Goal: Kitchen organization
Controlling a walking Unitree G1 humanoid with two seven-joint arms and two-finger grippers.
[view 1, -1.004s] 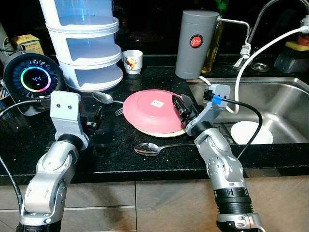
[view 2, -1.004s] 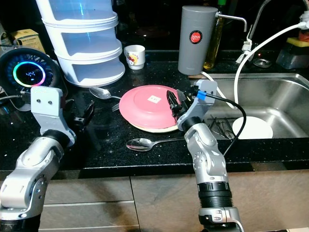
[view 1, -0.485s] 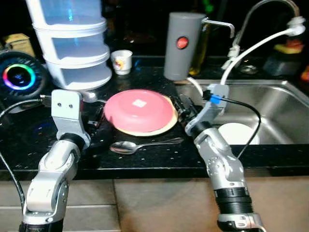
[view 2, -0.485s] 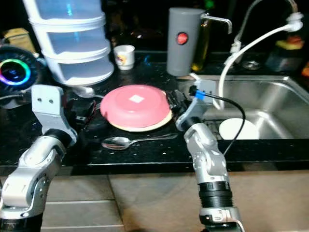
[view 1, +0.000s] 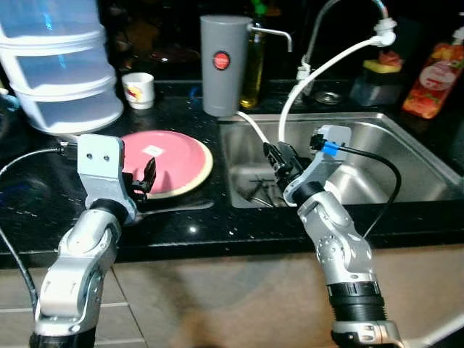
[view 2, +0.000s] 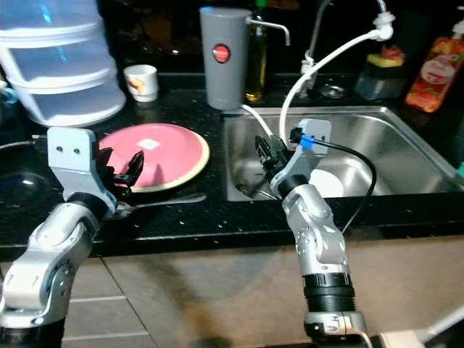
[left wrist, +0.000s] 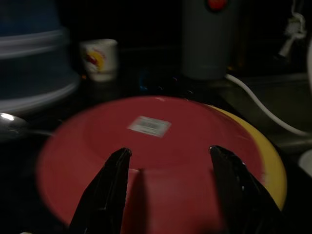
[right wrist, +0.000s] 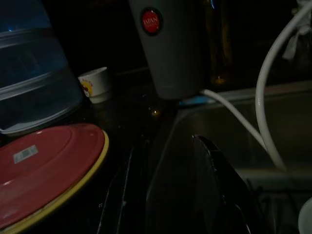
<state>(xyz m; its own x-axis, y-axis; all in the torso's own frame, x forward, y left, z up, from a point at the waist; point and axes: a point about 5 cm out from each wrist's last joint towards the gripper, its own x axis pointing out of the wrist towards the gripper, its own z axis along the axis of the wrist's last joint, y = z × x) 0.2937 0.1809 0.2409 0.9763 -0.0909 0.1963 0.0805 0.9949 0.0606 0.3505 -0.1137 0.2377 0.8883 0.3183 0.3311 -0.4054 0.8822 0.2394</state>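
Left tool: spread open, at pink plate near edge on the counter.
Right tool: open, empty, over the sink.

A pink plate lay upside down on a yellow plate on the black counter, just left of the sink, a white sticker on its base. A spoon lay just in front of the plates, left of the sink.
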